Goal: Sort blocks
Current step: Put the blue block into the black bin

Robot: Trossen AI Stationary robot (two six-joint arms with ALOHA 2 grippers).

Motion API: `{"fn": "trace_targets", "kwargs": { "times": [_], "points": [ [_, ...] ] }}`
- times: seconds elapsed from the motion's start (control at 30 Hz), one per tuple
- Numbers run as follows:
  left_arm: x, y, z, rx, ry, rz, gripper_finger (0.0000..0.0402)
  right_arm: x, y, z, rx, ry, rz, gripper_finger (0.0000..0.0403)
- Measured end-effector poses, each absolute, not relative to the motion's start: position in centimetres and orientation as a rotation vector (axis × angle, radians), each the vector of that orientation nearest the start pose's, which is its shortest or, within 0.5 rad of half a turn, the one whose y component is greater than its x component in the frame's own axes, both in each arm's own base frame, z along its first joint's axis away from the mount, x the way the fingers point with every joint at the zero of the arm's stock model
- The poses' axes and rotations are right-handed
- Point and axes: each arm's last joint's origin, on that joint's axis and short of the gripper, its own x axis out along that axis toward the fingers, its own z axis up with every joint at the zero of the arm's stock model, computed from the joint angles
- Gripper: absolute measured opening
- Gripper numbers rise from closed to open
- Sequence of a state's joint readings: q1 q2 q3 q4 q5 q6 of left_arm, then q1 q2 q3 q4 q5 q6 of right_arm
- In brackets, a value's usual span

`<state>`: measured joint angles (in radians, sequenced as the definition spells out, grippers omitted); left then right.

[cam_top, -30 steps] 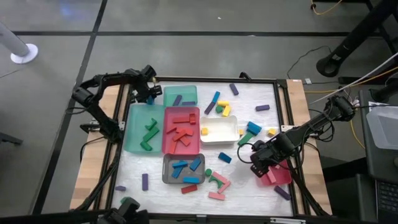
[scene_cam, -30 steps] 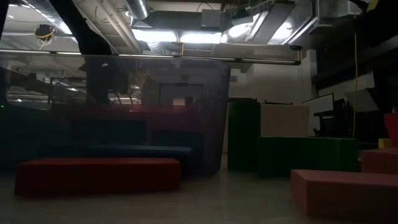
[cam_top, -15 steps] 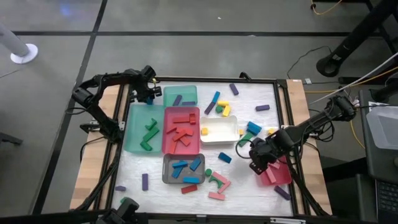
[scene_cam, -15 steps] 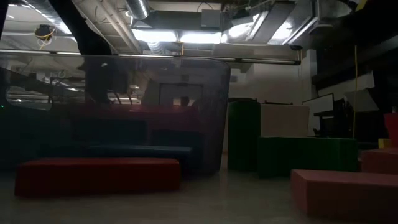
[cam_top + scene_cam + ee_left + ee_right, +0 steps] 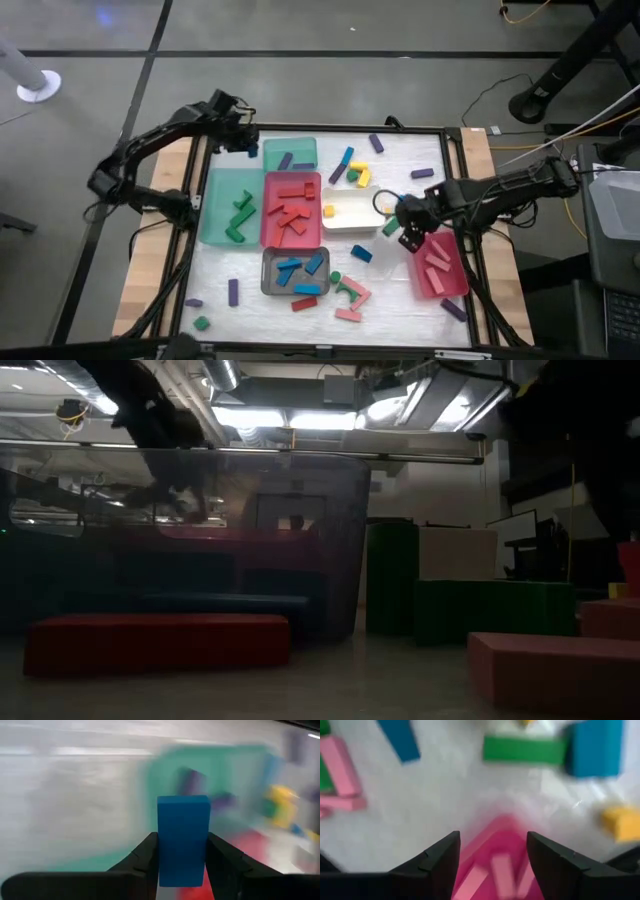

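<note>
While many blocks are already sorted into trays, a good number are still left loose, so the task is judged to be roughly half done.

Near edge: a purple bar [image 5: 233,292], a green cube [image 5: 202,323] and a group of pink and green pieces [image 5: 350,293] are seen lying loose on the table [image 5: 400,300]; a further purple bar [image 5: 454,309] is seen by the near right corner.

Grey tray [image 5: 269,285]: blue bars are held here, with a red bar [image 5: 304,303] lying just outside it.

Pink tray [image 5: 447,284]: pink bars are held near the right edge.

Right gripper [image 5: 412,226]: it is held just above the far end of the pink tray, fingers spread with nothing between them; a green bar [image 5: 524,750], a blue block [image 5: 594,748] and a yellow cube [image 5: 619,822] are seen loose ahead of it.

Middle: green pieces are gathered in the large green tray [image 5: 212,225], red ones in the red tray [image 5: 268,235], a single yellow one in the white tray [image 5: 352,223].

Far edge: purple pieces are held in the small green tray [image 5: 302,146]; purple and blue bars are left loose beyond the white tray.

Left gripper [image 5: 246,142]: a blue block [image 5: 183,839] is pinched between its fingers above the far left corner, apparently bound for the grey tray.
</note>
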<state>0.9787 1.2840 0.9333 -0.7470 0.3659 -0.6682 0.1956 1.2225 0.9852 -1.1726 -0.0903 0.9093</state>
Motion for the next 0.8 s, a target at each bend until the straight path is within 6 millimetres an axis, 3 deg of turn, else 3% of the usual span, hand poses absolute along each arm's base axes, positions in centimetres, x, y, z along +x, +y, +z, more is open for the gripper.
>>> {"fn": "trace_targets", "kwargs": {
  "times": [0.13,0.33,0.57,0.8],
  "points": [
    [15.4,15.6,27.2,-1.234,0.654,0.565,0.0113,19.7,2.0,25.7,0.585,1.332,-0.507,0.0229],
    [17.8,9.0,29.5,-1.051,0.716,0.251,0.0114,20.4,-2.6,25.9,0.639,1.193,-0.673,0.0229],
    [20.7,3.1,29.8,-0.852,0.776,0.034,0.0114,20.7,-9.7,26.6,0.662,0.921,-0.793,0.0229],
    [22.7,-1.2,28.9,-0.758,0.859,-0.139,0.0115,20.2,-15.6,27.9,0.607,0.623,-0.893,0.0229]
  ]
}}
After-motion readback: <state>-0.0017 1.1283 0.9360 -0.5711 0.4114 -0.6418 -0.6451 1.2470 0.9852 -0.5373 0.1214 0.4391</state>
